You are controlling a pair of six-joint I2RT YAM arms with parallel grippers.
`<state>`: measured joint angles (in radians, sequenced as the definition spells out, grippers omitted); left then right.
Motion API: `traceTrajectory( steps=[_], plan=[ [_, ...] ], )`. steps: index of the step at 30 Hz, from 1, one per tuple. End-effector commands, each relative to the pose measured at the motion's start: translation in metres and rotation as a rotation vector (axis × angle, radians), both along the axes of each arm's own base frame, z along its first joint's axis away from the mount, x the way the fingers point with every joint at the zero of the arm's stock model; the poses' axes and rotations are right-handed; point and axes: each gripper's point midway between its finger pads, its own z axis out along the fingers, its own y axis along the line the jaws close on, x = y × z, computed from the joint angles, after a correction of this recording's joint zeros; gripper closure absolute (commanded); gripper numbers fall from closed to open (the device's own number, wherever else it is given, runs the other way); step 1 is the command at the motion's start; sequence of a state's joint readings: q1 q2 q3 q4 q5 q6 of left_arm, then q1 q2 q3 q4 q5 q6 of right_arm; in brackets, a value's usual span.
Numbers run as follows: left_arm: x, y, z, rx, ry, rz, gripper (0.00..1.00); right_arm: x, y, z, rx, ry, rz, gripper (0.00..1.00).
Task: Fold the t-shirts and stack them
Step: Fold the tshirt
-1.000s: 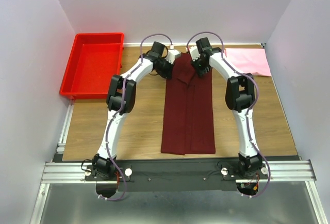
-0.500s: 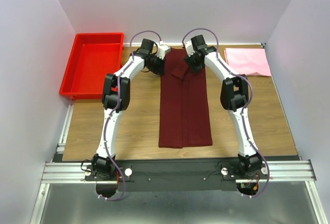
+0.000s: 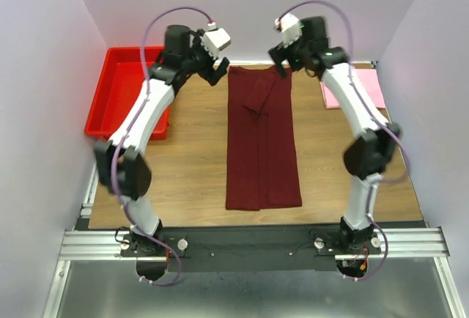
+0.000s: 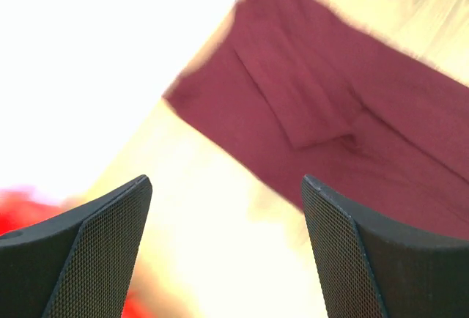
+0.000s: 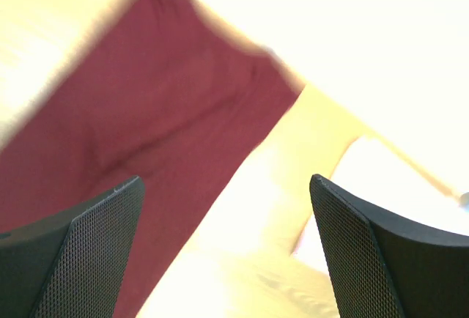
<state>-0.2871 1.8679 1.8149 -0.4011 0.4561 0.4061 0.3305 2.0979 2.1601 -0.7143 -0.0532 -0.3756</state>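
Note:
The dark maroon t-shirt (image 3: 261,142) lies flat on the table as a long narrow strip, its sides folded in and a small flap turned over near the far end. The light pink t-shirt (image 3: 372,88) lies at the back right, partly hidden behind my right arm. My left gripper (image 3: 213,69) hangs open in the air just left of the maroon shirt's far end, holding nothing. My right gripper (image 3: 283,66) hangs open over the maroon shirt's far right corner, also holding nothing. Each wrist view shows wide empty jaws, left gripper (image 4: 226,186) and right gripper (image 5: 224,182), above the maroon shirt (image 4: 315,105) (image 5: 146,113).
A red plastic bin (image 3: 124,102) stands at the back left, partly under my left arm. White walls close in the table on three sides. Bare wood shows on both sides of the maroon strip. Both wrist views are blurred and washed out.
Both grippers have opened, let go of the maroon shirt's far end and risen, swinging outward. The shirt now lies released, a little further left than a second ago.

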Motion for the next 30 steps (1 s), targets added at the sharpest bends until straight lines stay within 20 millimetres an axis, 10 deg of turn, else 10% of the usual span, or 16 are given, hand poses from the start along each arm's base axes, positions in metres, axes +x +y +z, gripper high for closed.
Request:
traceTrajectory(
  steps=[1, 5, 12, 16, 22, 30],
  plan=[
    [-0.059, 0.011, 0.079, 0.087, -0.333, -0.171, 0.1, -0.046, 0.012, 0.11, 0.11, -0.302, 0.209, 0.0],
    [-0.118, 0.011, 0.073, 0.077, -0.355, -0.265, 0.09, -0.115, 0.03, 0.099, 0.116, -0.306, 0.498, 0.02],
    [-0.262, -0.024, -0.075, 0.306, -0.164, -0.7, 0.09, -0.257, 0.015, -0.002, 0.012, -0.088, 0.839, 0.0],
    [-0.338, -0.039, -0.126, 0.329, -0.181, -0.895, 0.1, -0.326, -0.006, -0.071, -0.072, 0.076, 0.996, 0.07],
    [-0.386, -0.04, -0.187, 0.414, -0.118, -1.06, 0.23, -0.381, -0.032, -0.147, -0.183, 0.207, 1.126, 0.27],
    [-0.394, -0.043, -0.23, 0.515, -0.038, -1.102, 0.36, -0.393, -0.024, -0.19, -0.307, 0.252, 1.193, 0.41]
  ],
)
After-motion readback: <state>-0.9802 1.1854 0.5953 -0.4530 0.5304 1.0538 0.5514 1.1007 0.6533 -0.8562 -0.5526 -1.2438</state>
